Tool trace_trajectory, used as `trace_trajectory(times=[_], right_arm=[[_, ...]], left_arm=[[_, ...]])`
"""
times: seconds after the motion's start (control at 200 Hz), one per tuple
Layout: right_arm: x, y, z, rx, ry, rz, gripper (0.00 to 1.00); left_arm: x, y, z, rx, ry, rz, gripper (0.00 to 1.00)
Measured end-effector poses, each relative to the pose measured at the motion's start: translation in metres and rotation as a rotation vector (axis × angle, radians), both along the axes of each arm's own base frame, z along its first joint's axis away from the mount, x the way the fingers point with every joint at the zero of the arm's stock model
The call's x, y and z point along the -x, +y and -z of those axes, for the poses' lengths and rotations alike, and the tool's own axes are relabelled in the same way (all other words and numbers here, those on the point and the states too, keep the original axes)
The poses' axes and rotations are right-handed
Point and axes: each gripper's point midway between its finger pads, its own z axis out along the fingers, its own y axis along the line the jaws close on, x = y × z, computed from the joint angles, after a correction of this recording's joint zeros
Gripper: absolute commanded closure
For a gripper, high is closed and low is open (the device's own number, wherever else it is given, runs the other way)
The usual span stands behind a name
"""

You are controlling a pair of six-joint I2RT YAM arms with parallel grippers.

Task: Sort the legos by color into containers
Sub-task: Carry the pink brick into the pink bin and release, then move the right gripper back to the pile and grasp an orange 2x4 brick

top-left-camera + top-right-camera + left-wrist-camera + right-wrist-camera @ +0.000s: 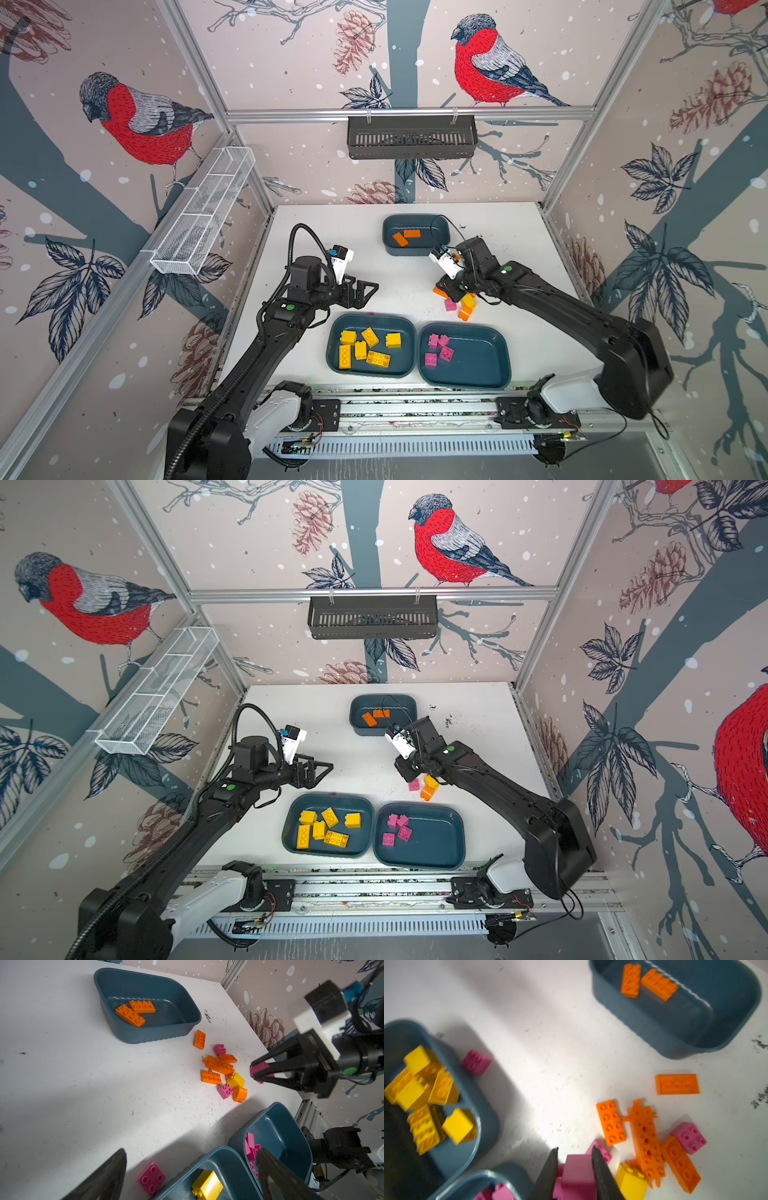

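Brick (pixel 578 1176) pinched by the right gripper (pixel 575 1148), tub drop not yet made.

The brick, a pink one, is clamped by its sides between jaws pressed together on it, beside the loose legos (pixel 645 1138) heaped a little right of the desk's (pixel 332 232) middle. The pink tub (pixel 490 365) is set at the near edge, just beside the yellow tub (pixel 374 324). The left gripper (pixel 365 291) is held spread and empty nearer the left edge. Only smooth walls are gripped, so the brick could be lost in transit, or landed among the yellows if released too near the adjoining rims.

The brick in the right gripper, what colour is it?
Pink. The brick in the right gripper shows best in the right wrist view.
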Motion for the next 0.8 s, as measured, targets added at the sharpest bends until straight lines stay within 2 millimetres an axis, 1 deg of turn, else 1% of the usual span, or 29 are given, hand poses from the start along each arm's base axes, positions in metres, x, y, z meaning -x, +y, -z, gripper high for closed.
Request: trace_trajectory(times=[0.12, 0.155, 0.185, 0.24, 0.31, 0.37, 0.475, 0.51, 0.55, 0.645, 0.7, 0.801], right_arm=[[0.052, -0.014, 0.022, 0.067, 0.035, -0.169, 0.8], [0.063, -0.017, 0.026, 0.081, 0.044, -0.208, 0.79], [0.07, -0.02, 0.027, 0.088, 0.045, -0.231, 0.78], [0.076, -0.022, 0.028, 0.098, 0.029, -0.268, 0.77], [0.086, -0.023, 0.038, 0.138, 0.029, -0.331, 0.74], [0.098, -0.027, 0.053, 0.196, 0.038, -0.384, 0.67], [0.117, -0.038, 0.073, 0.263, 0.072, -0.438, 0.44], [0.118, -0.04, 0.077, 0.282, 0.07, -0.443, 0.37], [0.118, -0.043, 0.078, 0.303, 0.064, -0.447, 0.32], [0.112, -0.038, 0.069, 0.287, 0.038, -0.442, 0.28], [0.1, -0.036, 0.056, 0.256, 0.005, -0.406, 0.28], [0.066, -0.033, 0.029, 0.164, -0.054, -0.292, 0.28]], left_arm=[[-0.002, -0.001, -0.002, 0.007, -0.002, 0.0, 0.04], [-0.003, -0.001, -0.002, 0.007, -0.001, 0.0, 0.04], [-0.004, -0.001, -0.003, 0.008, 0.0, 0.001, 0.04], [-0.005, -0.002, -0.004, 0.008, 0.001, 0.003, 0.04], [-0.008, -0.003, -0.007, 0.008, -0.002, 0.005, 0.04], [-0.009, -0.004, -0.008, 0.006, -0.008, 0.009, 0.04], [-0.011, -0.004, -0.01, 0.006, -0.01, 0.01, 0.04], [-0.011, -0.004, -0.01, 0.007, -0.009, 0.009, 0.04], [-0.012, -0.004, -0.01, 0.007, -0.008, 0.01, 0.04], [-0.012, -0.005, -0.009, 0.008, -0.003, 0.013, 0.04], [-0.012, -0.005, -0.01, 0.008, -0.002, 0.014, 0.04], [-0.012, -0.005, -0.012, 0.005, -0.006, 0.018, 0.04]])
